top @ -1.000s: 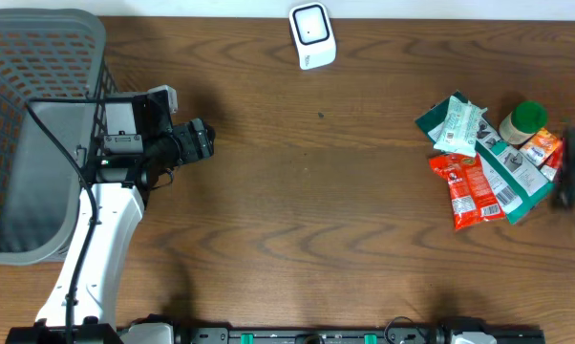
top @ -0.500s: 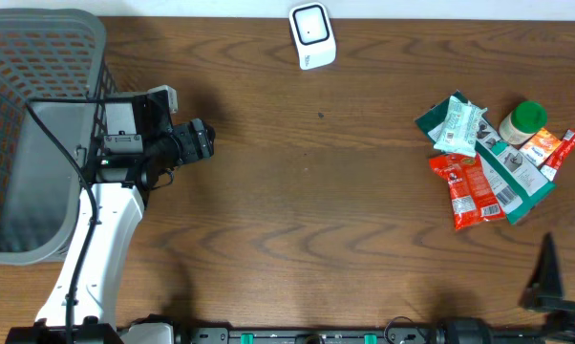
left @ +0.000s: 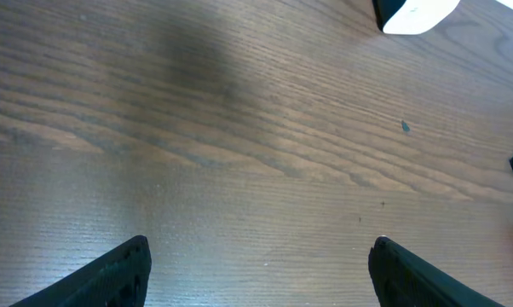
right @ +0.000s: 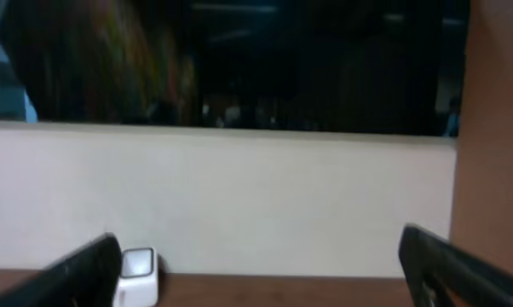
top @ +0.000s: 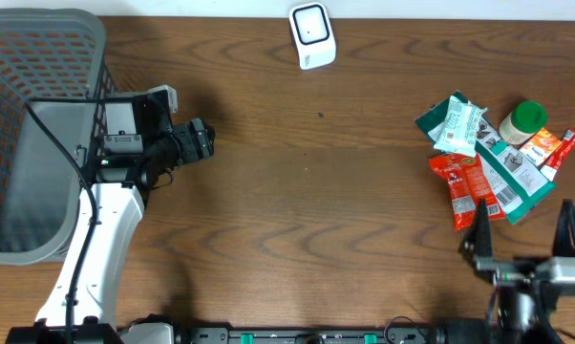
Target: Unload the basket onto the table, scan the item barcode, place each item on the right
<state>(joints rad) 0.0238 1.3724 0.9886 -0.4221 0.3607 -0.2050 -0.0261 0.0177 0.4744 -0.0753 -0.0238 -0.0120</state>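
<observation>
White rounded barcode scanner (top: 312,35) stands upright at the far edge, centre. Red foil packet (top: 467,189) lies flat at right, white label up, touching a teal packet (top: 513,183).

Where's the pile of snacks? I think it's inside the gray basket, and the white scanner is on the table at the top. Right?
Not quite. The overhead view shows the pile of snacks lying on the table at its right side, not inside the gray basket. The white scanner is on the table at the top.
</observation>
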